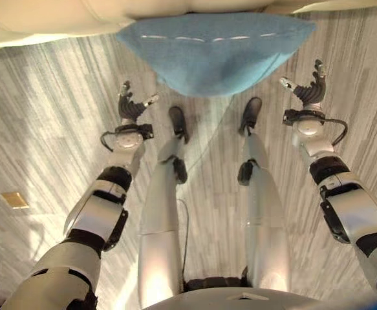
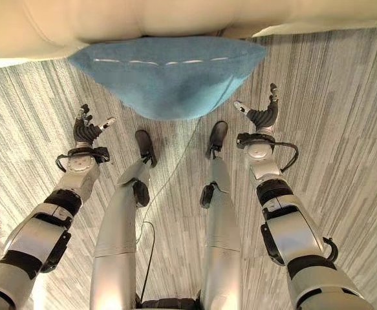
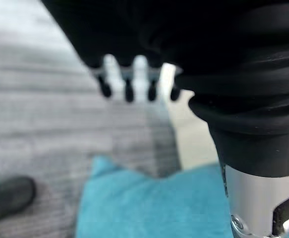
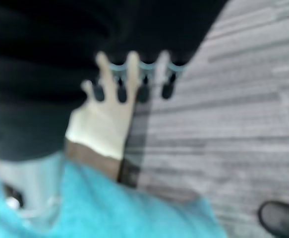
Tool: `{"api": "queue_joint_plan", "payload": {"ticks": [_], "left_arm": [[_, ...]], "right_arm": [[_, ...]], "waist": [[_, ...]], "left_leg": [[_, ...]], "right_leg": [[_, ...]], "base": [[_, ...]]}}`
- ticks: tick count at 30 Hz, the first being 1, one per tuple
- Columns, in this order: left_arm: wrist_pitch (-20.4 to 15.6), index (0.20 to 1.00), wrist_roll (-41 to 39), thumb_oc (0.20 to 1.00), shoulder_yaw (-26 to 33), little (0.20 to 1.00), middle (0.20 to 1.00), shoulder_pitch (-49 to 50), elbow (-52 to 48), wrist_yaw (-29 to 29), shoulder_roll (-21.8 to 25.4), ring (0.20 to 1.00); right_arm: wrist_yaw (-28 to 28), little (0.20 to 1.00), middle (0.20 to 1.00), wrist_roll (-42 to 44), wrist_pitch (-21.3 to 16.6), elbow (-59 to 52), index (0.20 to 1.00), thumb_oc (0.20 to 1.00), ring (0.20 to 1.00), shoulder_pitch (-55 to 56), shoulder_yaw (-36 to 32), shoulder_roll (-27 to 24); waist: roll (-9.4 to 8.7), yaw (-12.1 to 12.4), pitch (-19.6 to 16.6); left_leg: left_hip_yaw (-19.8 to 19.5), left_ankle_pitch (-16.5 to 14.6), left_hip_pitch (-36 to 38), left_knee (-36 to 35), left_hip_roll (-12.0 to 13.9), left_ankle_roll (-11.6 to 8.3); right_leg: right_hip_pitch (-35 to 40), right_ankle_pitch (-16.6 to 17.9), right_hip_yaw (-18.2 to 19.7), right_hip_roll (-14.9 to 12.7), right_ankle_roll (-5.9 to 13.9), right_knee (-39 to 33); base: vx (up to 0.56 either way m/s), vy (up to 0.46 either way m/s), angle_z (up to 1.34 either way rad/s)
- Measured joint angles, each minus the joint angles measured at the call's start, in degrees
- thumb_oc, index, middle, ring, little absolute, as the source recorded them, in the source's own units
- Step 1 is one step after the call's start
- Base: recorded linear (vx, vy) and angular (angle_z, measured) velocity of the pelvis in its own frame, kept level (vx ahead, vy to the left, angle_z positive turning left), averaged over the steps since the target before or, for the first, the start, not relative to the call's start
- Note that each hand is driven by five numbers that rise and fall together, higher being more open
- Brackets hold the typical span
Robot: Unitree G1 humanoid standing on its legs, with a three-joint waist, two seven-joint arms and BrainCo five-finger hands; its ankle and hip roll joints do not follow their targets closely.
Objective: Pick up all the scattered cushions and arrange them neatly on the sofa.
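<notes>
Left eye view shows our left hand (image 1: 131,106) and our right hand (image 1: 310,90) raised over the grey striped floor (image 1: 46,129), each with fingers loosely spread and holding nothing. Between the two hands, just ahead of them and touching neither, lies the blue cushion (image 1: 217,55), its far edge against the front of the cream sofa (image 1: 46,22). We see a small tan patch (image 1: 13,199) on the floor well behind our left hand.

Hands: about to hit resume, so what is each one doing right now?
Left hand: open, holding nothing, beside the blue cushion.
Right hand: open, holding nothing, on the cushion's other side.
</notes>
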Motion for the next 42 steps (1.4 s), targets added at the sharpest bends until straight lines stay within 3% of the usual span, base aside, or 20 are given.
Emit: {"api": "queue_joint_plan", "payload": {"ticks": [3, 4, 5, 14, 17, 26, 31, 35, 36, 37, 42], "left_arm": [[-0.5, 1.000, -0.6, 1.000, 0.6, 1.000, 1.000, -0.3, -1.3, 0.0, 0.7, 1.000], [-0.8, 1.000, -2.5, 1.000, 1.4, 1.000, 1.000, -4.0, -2.0, 0.0, 4.4, 1.000], [-0.8, 1.000, -3.0, 1.000, 1.3, 1.000, 1.000, -7.1, -2.4, 0.0, 5.8, 1.000], [-1.3, 1.000, -4.0, 1.000, -1.1, 1.000, 1.000, -15.7, -5.4, 0.9, 8.4, 1.000], [-1.3, 1.000, -4.0, 1.000, -1.2, 1.000, 1.000, -15.5, -10.0, 1.1, 8.2, 1.000], [-1.3, 1.000, -3.9, 1.000, -3.4, 1.000, 1.000, -16.3, -11.0, 1.1, 7.5, 1.000], [-1.2, 1.000, -3.9, 1.000, -5.6, 1.000, 1.000, -20.2, -10.9, 1.3, 5.3, 1.000], [-1.2, 1.000, -5.1, 1.000, -5.7, 1.000, 1.000, -23.5, -11.8, 3.3, 1.9, 1.000], [-1.2, 0.680, -5.3, 0.680, -4.9, 0.680, 0.680, -23.4, -11.9, 3.7, 1.3, 0.680], [-1.2, 0.200, -7.2, 0.200, -4.3, 0.200, 0.200, -22.9, -13.7, 3.9, 0.8, 0.200], [-1.2, 0.200, -8.5, 0.200, -2.0, 0.200, 0.200, -17.0, -17.3, 5.1, -0.1, 0.200]], "right_arm": [[-0.7, 1.000, 1.000, 0.0, -0.9, -2.6, 1.000, 1.000, 1.000, 0.2, 0.1, -0.6], [-1.2, 1.000, 1.000, 0.0, -2.3, -6.2, 1.000, 1.000, 1.000, -1.0, -1.5, -1.1], [-1.4, 1.000, 1.000, 0.0, -2.4, -7.0, 1.000, 1.000, 1.000, -1.6, -1.8, -1.9], [2.7, 1.000, 1.000, 3.1, -3.9, -8.1, 1.000, 1.000, 1.000, -4.0, -0.1, -6.8], [6.0, 1.000, 1.000, 5.3, -4.3, -10.4, 1.000, 1.000, 1.000, -4.0, 2.1, -7.2], [11.5, 1.000, 1.000, 6.7, -4.1, -6.5, 1.000, 1.000, 1.000, -11.5, 13.1, -7.1], [9.0, 1.000, 1.000, 4.3, -1.2, 1.8, 1.000, 1.000, 1.000, -21.4, 17.2, -5.0], [4.4, 1.000, 1.000, 4.4, 2.1, 2.7, 1.000, 1.000, 1.000, -24.9, 15.9, -1.1], [4.0, 0.363, 0.363, 4.4, 2.1, 2.5, 0.363, 0.363, 0.363, -24.6, 14.6, 0.0], [4.0, 0.200, 0.200, 4.6, 2.1, 0.5, 0.200, 0.200, 0.200, -23.8, 13.9, 0.1], [4.2, 0.200, 0.200, 5.9, 2.0, -6.2, 0.200, 0.200, 0.200, -17.1, 10.8, -0.2]], "waist": [[-0.31, -1.5, -0.1], [-1.60, -3.1, -1.3], [-1.77, -3.4, -1.3], [-1.98, -3.4, -2.1], [-2.01, -3.0, -2.1], [-2.14, -1.9, -2.4], [-2.04, -0.2, -2.5], [-1.97, 2.0, -2.5], [-1.97, 2.0, -2.5], [-1.93, 2.0, -2.4], [-1.19, 2.1, -2.8]], "left_leg": [[-0.5, 0.0, -1.8, 0.0, -0.1, -0.12], [-0.6, 0.3, -6.1, 0.4, -0.1, -0.24], [-0.5, 0.5, -7.9, 1.0, 0.0, -0.12], [-2.3, 0.0, -12.7, 3.3, -0.1, -0.61], [-2.5, 0.0, -14.6, 3.7, -0.2, -0.63], [-2.5, 0.3, -14.6, 2.6, -0.3, -0.78], [-2.7, 1.4, -14.7, 0.3, -0.6, -1.34], [-3.7, 4.9, -13.8, -4.5, -1.0, -2.78], [-3.8, 5.5, -13.5, -5.4, -1.0, -2.99], [-3.8, 6.1, -13.0, -6.4, -1.0, -3.20], [-3.8, 8.5, -8.6, -10.2, -1.3, -3.79]], "right_leg": [[-2.8, -1.7, 0.1, -0.2, -0.03, 2.4], [-7.4, -1.5, 0.1, -0.3, -0.26, 2.9], [-9.1, -0.6, 0.2, -0.1, -0.61, 3.1], [-14.0, -0.2, 1.6, 0.2, -0.45, 4.1], [-15.4, 0.4, 1.4, 0.2, -0.58, 4.1], [-15.8, 0.5, 1.3, 0.1, -0.40, 3.7], [-16.6, 0.4, 1.0, 0.1, -0.50, 3.3], [-17.0, 0.5, -0.2, 0.2, -1.10, 2.6], [-17.1, 0.5, -0.2, 0.3, -1.20, 2.6], [-17.2, 0.8, -0.3, 0.4, -1.85, 2.6], [-14.4, 1.0, -0.4, 0.6, -2.64, 2.2]], "base": [[0.07, 0.092, 0.04], [0.04, 0.091, 0.00], [0.04, 0.089, -0.08], [0.02, 0.039, -0.04], [0.00, 0.000, 0.00], [0.00, 0.000, 0.00], [0.01, -0.001, 0.04], [0.00, -0.018, 0.13], [-0.03, -0.001, 0.07], [-0.03, 0.012, 0.08], [-0.06, 0.031, 0.07]]}}
